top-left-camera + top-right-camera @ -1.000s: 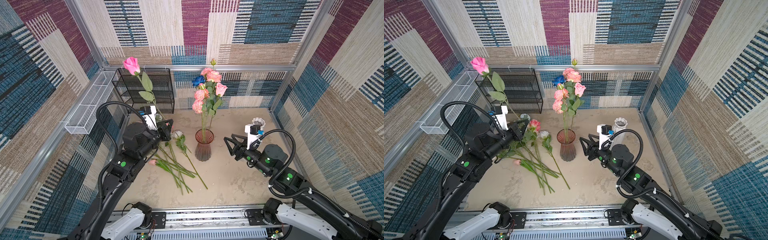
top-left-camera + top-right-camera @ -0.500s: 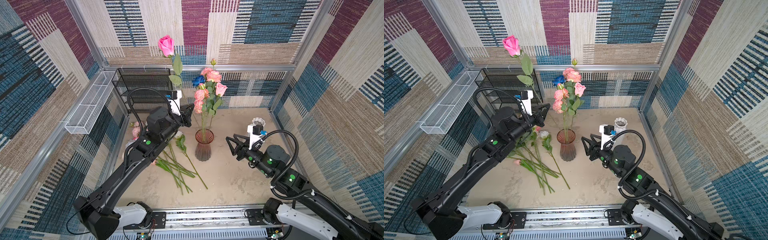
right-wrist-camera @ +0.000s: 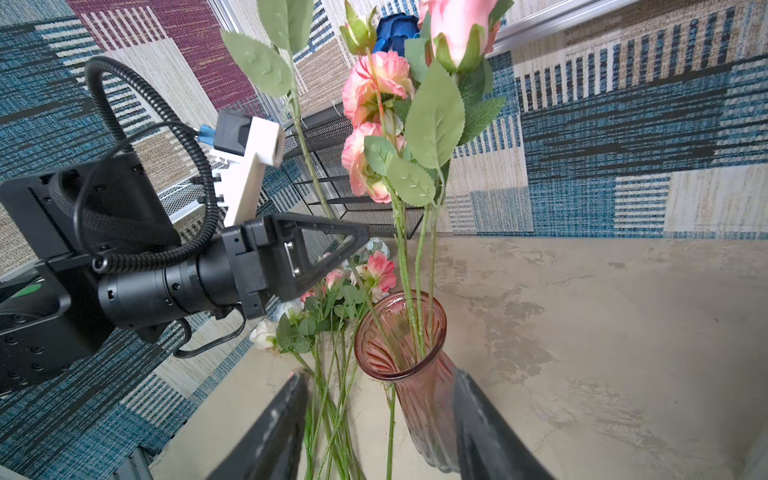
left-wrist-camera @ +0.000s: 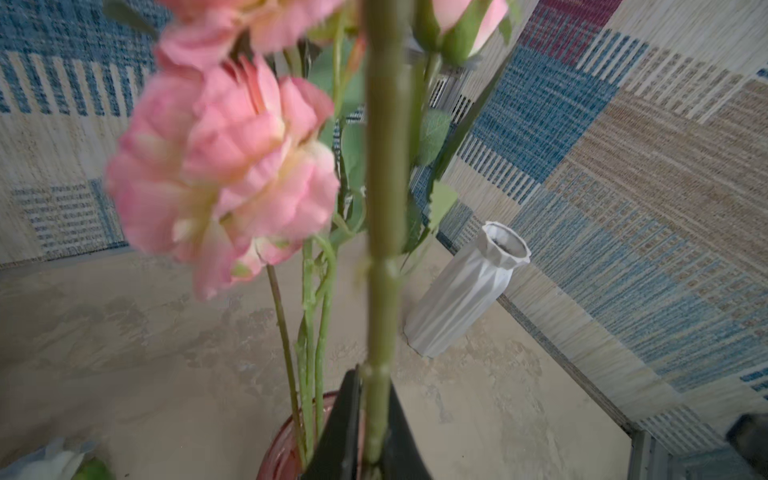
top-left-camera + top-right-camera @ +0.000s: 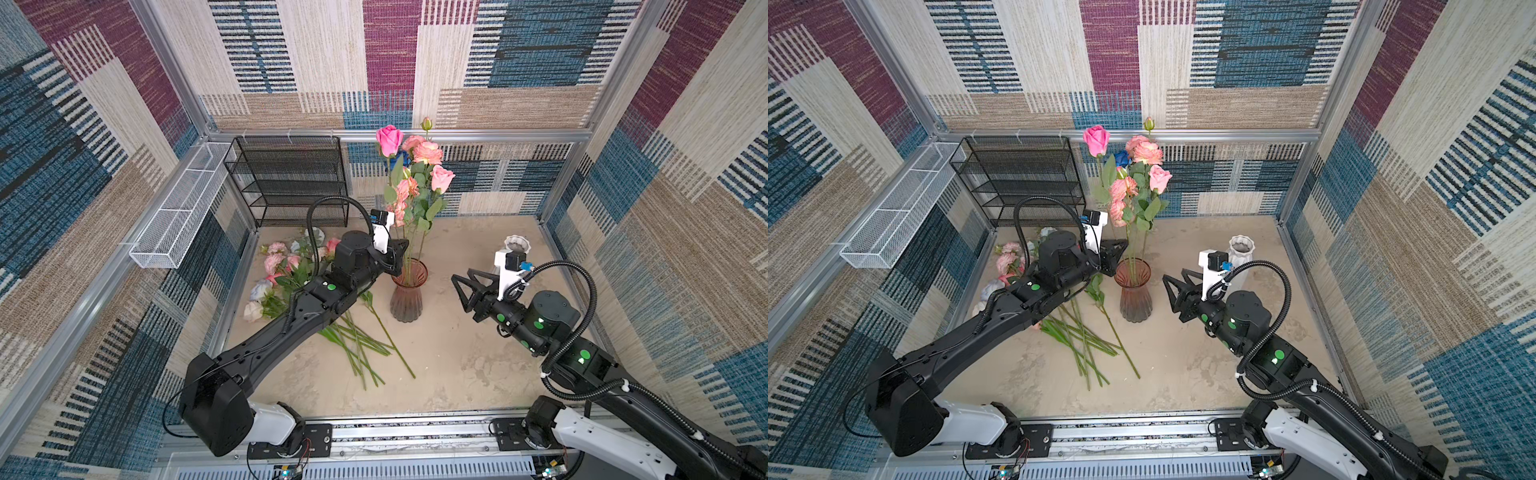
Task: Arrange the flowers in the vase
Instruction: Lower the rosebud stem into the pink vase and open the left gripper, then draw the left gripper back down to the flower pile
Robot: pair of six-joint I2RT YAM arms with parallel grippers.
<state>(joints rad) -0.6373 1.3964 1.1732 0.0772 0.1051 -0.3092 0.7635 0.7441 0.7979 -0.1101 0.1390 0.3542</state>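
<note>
Left wrist view: green-stemmed pink rose [image 4: 382, 187] between jaws of left gripper [image 4: 374, 382] just above ribbed pink glass vase [image 4: 276, 453], pinched or loosened cannot tell; right gripper [image 5: 459, 293] spread, empty

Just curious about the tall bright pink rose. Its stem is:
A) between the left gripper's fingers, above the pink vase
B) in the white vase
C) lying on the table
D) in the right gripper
A: the stem runs between the fingers of the left gripper, above the pink vase.
</note>
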